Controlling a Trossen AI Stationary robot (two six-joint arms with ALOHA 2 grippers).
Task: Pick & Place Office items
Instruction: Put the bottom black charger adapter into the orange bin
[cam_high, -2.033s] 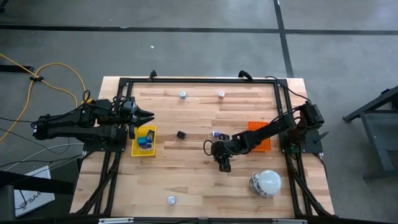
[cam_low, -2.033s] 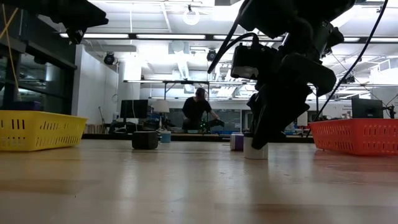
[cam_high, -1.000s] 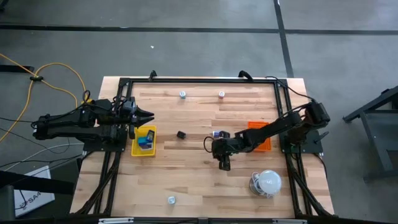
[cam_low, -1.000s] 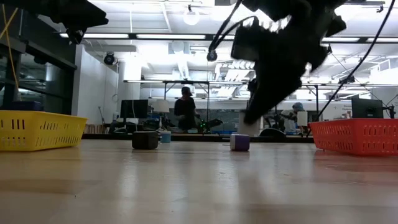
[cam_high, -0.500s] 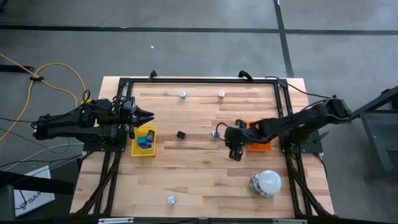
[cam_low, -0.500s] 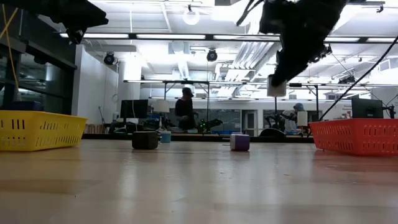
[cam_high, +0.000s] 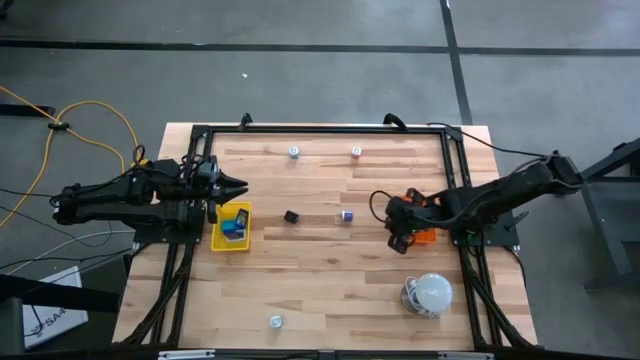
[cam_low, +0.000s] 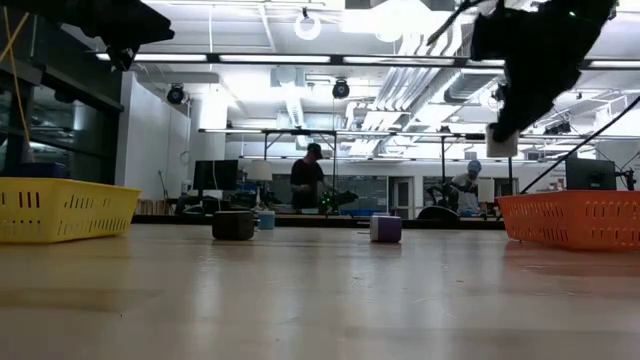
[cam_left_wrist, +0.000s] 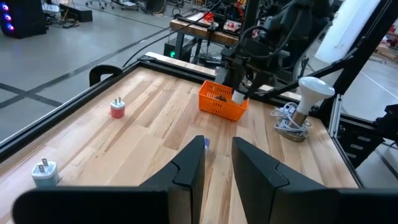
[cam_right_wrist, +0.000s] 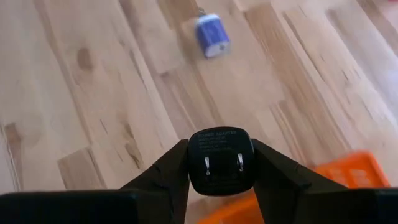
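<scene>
Right wrist view: right gripper (cam_right_wrist: 221, 163) has its two dark fingers clamped on a small white square plug block with two metal prongs (cam_right_wrist: 221, 161), black prong face toward the camera. Bare plank tabletop lies beneath it, and a corner of the orange rectangular mesh tray (cam_right_wrist: 348, 171) sits at lower right of frame. A small blue block (cam_right_wrist: 211, 34) lies on the wood at upper centre, well apart from the grip.

High view: right gripper (cam_high: 399, 235) hangs at the left edge of the orange tray (cam_high: 424, 236), right of centre. Left gripper (cam_high: 237, 185) waits at left of frame beside the yellow rectangular mesh tray (cam_high: 217, 228), which already holds a few pieces. Its jaws are narrow, almost together, with nothing between them.

Step in hand, as I judge it: carry and drop of the white block into the orange tray. To do it well, bring the block fully over the tray's inside, clear of the near wall, lower it before parting the fingers so it does not bounce out, then lift straight up.

View differences:
- Low view shows the held piece (cam_low: 501, 141) well above the table and higher than the tray rim (cam_low: 570, 220); the high view gives no height.
- High view shows loose pieces left across the table, such as the small white-silver bits (cam_high: 294, 152) near the top edge.
- Left wrist view shows the large white dome with coiled cable (cam_left_wrist: 309, 96) beside the tray.
</scene>
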